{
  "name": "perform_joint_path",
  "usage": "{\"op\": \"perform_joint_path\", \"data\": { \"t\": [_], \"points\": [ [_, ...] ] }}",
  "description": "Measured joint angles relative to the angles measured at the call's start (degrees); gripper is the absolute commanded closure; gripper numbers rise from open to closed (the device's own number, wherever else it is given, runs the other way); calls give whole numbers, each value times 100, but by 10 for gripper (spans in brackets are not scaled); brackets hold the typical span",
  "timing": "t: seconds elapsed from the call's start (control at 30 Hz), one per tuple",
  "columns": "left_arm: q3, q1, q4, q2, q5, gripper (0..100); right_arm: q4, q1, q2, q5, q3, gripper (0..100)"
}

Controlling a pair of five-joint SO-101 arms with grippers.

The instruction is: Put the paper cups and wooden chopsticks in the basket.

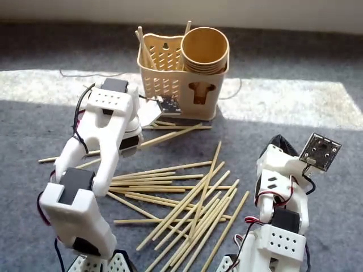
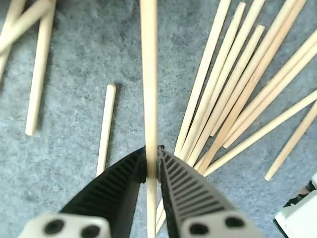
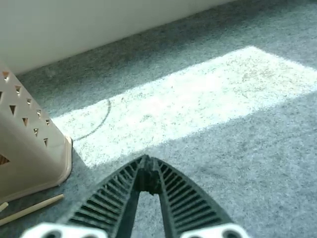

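Note:
A beige perforated basket [image 1: 164, 85] stands at the back of the grey carpet, with stacked paper cups [image 1: 204, 50] and a few chopsticks [image 1: 144, 48] inside it. Many wooden chopsticks [image 1: 187, 198] lie scattered in front of it. My left gripper [image 2: 152, 154] is shut on one chopstick [image 2: 148, 74] and hangs low over the pile, with loose sticks [image 2: 237, 84] beside it. The left arm [image 1: 108, 124] stretches toward the basket's front left. My right gripper [image 3: 147, 161] is shut on nothing, to the right of the basket [image 3: 29, 144], over bare carpet.
The right arm [image 1: 283, 192] is folded at the front right, beside the pile. A thin cable [image 1: 85, 73] trails on the carpet behind the left arm. The small dark board and white piece in front of the basket are my left wrist camera and its mount. One chopstick [image 3: 29, 208] rests near the basket's corner.

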Motion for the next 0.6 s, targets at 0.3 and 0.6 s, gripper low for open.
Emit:
{"op": "perform_joint_path", "data": {
  "t": [0.3,0.6],
  "points": [
    [448,79,273,-985,0,995,0,0,0,0,0,992],
    [826,273,18,-2716,571,995,0,0,0,0,0,992]
  ]
}}
